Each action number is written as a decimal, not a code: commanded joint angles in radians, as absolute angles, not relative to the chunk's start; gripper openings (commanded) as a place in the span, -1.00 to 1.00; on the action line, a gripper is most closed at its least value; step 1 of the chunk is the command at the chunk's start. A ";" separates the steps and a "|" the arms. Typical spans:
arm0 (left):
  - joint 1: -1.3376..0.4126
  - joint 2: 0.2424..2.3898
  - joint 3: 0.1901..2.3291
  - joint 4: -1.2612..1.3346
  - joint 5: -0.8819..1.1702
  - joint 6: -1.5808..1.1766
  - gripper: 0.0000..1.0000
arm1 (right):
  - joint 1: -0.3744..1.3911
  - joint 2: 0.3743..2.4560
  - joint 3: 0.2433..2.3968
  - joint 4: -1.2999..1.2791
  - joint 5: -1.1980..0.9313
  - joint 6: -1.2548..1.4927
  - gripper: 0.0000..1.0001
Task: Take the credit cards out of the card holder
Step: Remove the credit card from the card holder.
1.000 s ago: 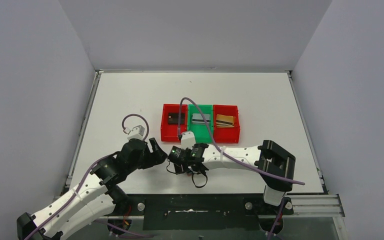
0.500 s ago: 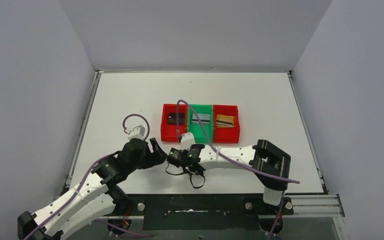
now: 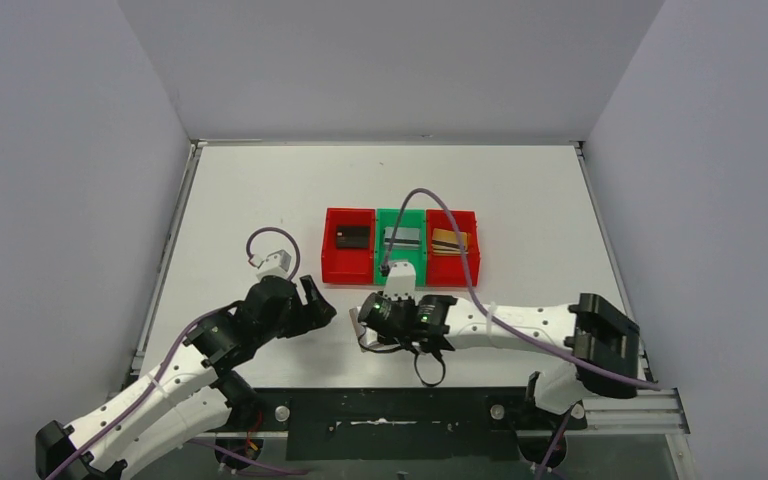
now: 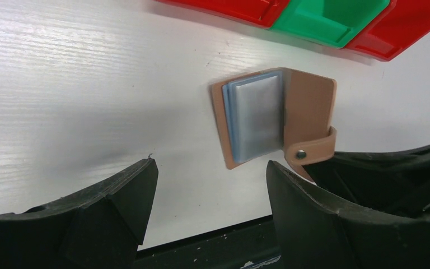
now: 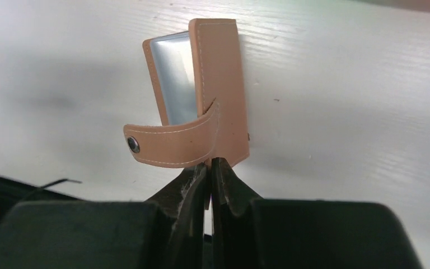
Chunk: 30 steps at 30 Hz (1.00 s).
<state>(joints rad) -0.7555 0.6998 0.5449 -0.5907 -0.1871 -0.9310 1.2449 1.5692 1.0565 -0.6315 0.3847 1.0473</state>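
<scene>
— Card holder (image 4: 308, 106): position?
— I log it near the table's (image 4: 61, 84) near edge, just short of the bins (image 3: 350, 275), opened, clear plastic sleeves showing inside.
— Claws?
— My right gripper (image 5: 210, 165) is clamped on its tan cover; my left gripper (image 4: 210, 165) stands apart, beside it.

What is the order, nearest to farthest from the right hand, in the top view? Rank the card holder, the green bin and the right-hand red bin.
1. card holder: pinched at its edge by the right hand, at the near side of the table.
2. green bin: middle of the bin row, just beyond the hand.
3. right red bin: right end of the row, beyond the hand and further right.
</scene>
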 commanded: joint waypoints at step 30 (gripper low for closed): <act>-0.785 1.122 0.650 -0.094 0.210 -0.822 0.33 | 1.068 1.123 0.257 0.167 0.151 1.452 -0.94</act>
